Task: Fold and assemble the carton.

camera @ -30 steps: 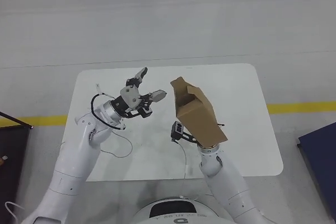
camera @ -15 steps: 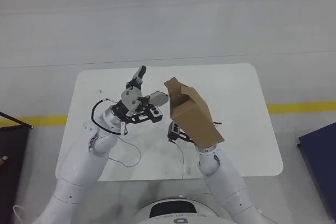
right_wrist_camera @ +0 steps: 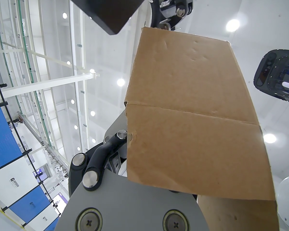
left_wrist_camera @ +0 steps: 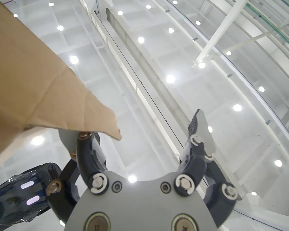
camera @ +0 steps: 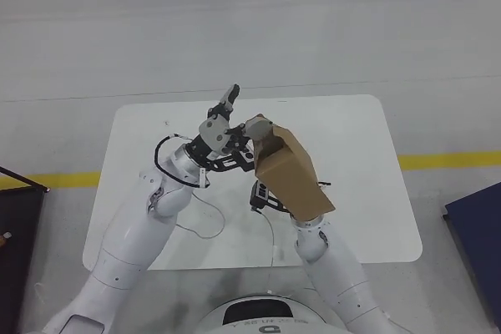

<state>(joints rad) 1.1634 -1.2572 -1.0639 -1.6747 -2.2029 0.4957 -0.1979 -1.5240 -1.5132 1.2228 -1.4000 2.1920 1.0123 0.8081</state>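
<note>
A brown carton (camera: 292, 171) is held tilted above the white table (camera: 359, 142). My right gripper (right_wrist_camera: 121, 143) is shut on its lower end, mostly hidden behind the cardboard (right_wrist_camera: 190, 121). My left gripper (camera: 244, 113) is open at the carton's upper end. One of its fingers touches the end flap (left_wrist_camera: 94, 118) from above, the other finger (left_wrist_camera: 198, 126) stands free. In the right wrist view the left gripper (right_wrist_camera: 168, 8) sits right at the carton's far edge.
The table has bare surface on all sides below the arms. A dark rack (camera: 0, 209) stands off the table's left side and a blue object (camera: 484, 238) off its right. A yellow floor line (camera: 459, 159) runs behind.
My left arm has swung right to the carton, and its finger now meets the end flap. The flap is still raised. The right arm keeps the carton nearly in place.
</note>
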